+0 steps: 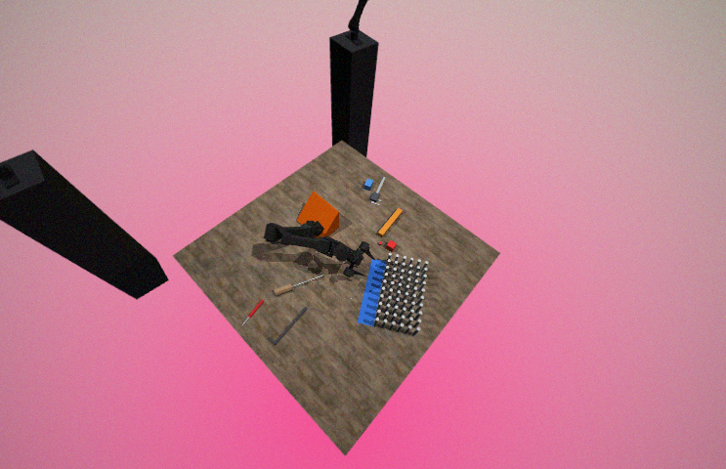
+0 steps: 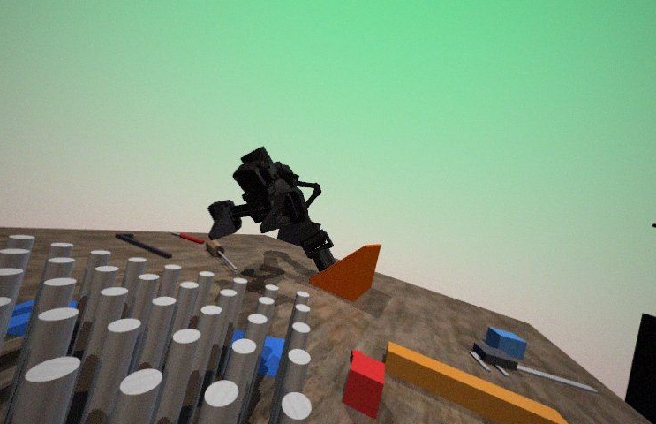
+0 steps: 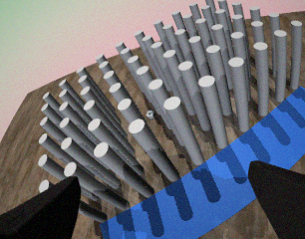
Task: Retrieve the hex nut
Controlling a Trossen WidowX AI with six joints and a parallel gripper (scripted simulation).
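The hex nut (image 3: 151, 115) is tiny and pale grey, with a darker centre; it is too small to make out its sides. It sits deep among the standing spacers (image 1: 402, 293) (image 2: 163, 339) (image 3: 189, 119), on the surface (image 1: 319, 364) (image 2: 338, 329) (image 3: 23, 134), away from the blue strip in front of the spacers (image 1: 371, 293) (image 2: 272, 354) (image 3: 217, 199). The end effector (image 1: 368, 264) (image 2: 243, 227) (image 3: 167, 179), spread nearly to its widest and holding nothing, is above the surface on the strip's side of the spacers.

The black arm (image 1: 308, 238) (image 2: 288, 200) reaches from the worktop's left half toward its right corner, bent and raised. Its gripper (image 1: 368, 264) (image 2: 245, 227) (image 3: 167, 179) is wide open and empty, its two dark fingers well apart.
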